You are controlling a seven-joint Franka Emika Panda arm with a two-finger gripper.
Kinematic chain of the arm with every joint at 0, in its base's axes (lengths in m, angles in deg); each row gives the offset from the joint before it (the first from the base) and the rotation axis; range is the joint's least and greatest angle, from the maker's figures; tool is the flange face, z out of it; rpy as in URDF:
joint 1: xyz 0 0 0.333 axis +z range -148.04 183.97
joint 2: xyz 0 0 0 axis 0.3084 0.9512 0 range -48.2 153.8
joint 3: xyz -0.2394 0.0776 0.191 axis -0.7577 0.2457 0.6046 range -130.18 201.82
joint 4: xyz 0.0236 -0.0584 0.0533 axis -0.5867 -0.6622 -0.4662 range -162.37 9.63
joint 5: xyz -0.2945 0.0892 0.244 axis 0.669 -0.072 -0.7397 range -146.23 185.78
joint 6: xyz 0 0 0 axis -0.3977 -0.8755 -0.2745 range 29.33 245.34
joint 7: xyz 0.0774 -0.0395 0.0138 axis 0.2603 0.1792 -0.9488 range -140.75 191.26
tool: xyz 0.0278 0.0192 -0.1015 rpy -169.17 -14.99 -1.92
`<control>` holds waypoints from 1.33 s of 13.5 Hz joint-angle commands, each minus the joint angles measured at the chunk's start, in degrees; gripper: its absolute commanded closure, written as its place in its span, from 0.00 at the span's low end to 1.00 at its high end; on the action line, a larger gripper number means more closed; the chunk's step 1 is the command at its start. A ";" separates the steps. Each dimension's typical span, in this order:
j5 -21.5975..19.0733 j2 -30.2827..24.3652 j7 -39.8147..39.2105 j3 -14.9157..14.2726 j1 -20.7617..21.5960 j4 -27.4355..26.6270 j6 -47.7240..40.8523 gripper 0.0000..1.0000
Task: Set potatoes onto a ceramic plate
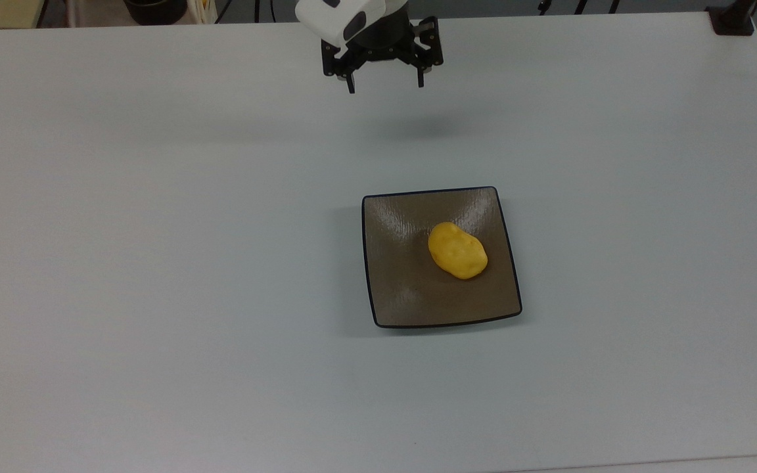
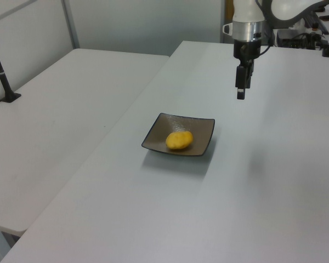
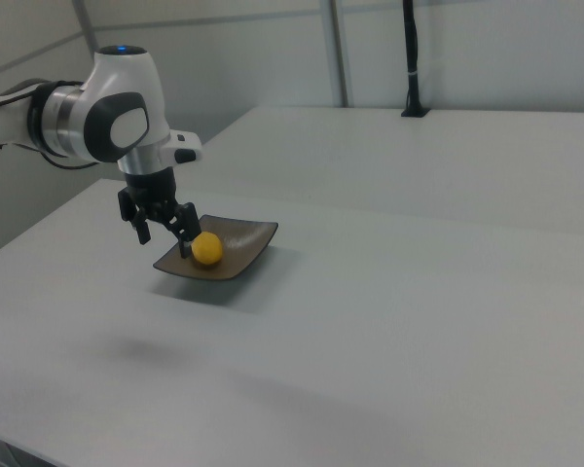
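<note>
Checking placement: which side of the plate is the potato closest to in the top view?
The top view's right side. The potato lies right of the plate's middle, leaving a wider bare strip on the top view's left.

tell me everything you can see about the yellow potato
The potato is a single bright yellow, smooth oval lump with shallow dimples. It lies on its side on the square brown plate, toward the top view's right of the plate's middle, well inside the dark rim. Only the plate touches it; the open gripper hangs apart, above bare table.
</note>
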 commanded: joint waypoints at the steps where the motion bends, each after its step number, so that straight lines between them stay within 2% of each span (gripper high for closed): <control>1: 0.43 -3.39 -1.43 -0.55 -0.36 -3.97 2.29 0.00; 4: 0.61 -2.86 -1.87 -0.55 -1.50 -3.53 2.30 0.00; 6: 4.97 -2.86 -5.11 -0.55 -1.59 -3.44 1.51 0.00; 7: 5.79 -2.86 -5.12 -0.55 -2.11 -3.35 1.50 0.00; 10: 5.97 -2.60 -5.12 -0.72 -2.82 -2.73 1.42 0.00; 14: 5.88 -2.16 -5.22 -4.41 -2.91 -2.12 1.42 0.00; 18: 5.88 -2.51 -4.77 -4.85 -2.82 -1.50 0.01 0.00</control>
